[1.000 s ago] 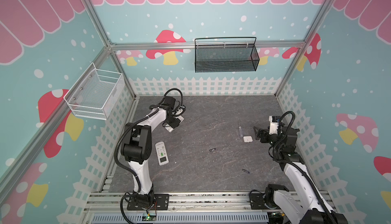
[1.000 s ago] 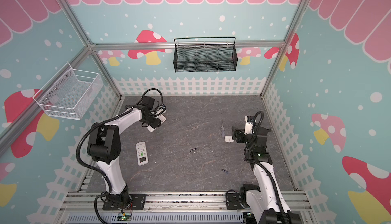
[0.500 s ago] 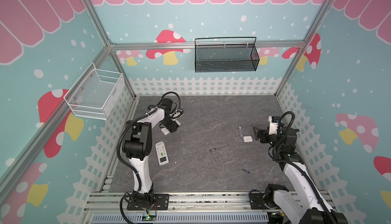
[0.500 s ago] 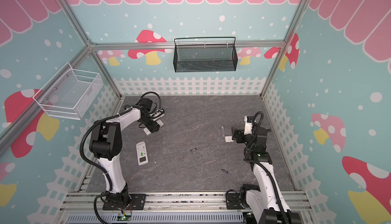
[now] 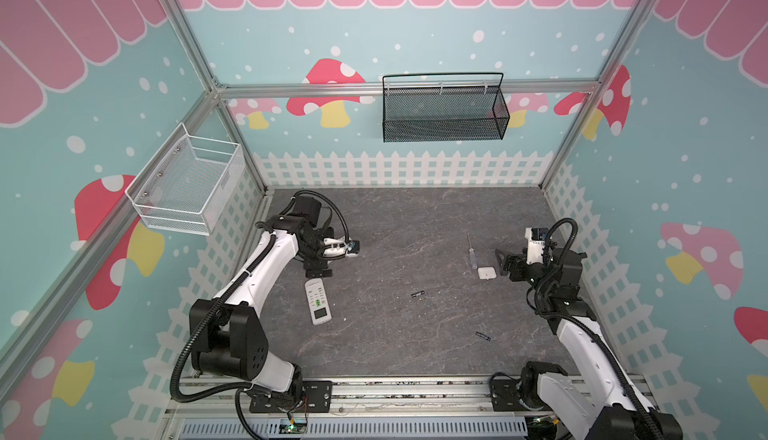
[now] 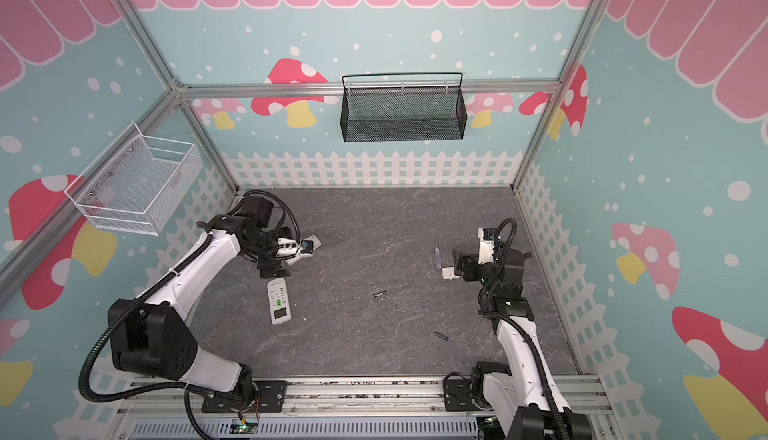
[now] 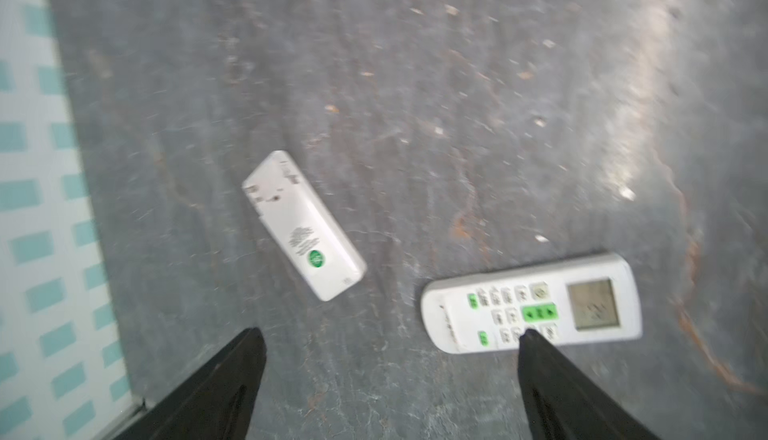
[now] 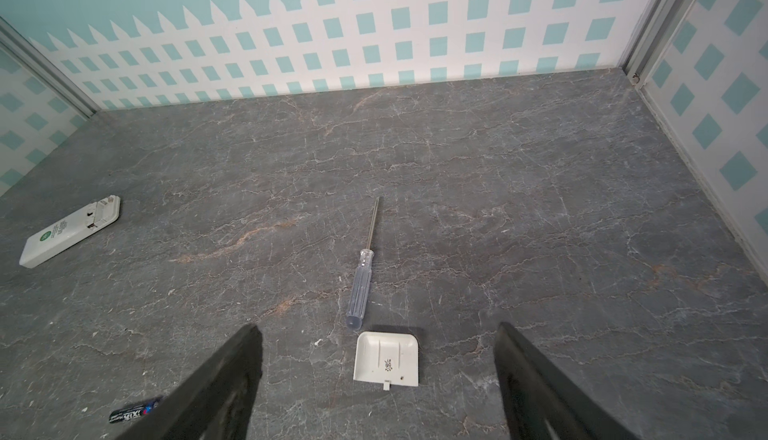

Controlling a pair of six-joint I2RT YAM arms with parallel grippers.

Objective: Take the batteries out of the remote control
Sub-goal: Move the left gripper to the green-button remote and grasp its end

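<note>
Dark battery (image 5: 417, 293) lies flat, long axis nearly crosswise.

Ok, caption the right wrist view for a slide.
Open right gripper faces a small white rectangular cover and clear-handled screwdriver; a dark black-purple battery lies nearby.

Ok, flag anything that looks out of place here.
A dark battery lies loose centrally, a second battery nearer the front edge. A white cover lies detached, inner side up, by the screwdriver handle. The face-down remote has its compartment end uncovered.
</note>
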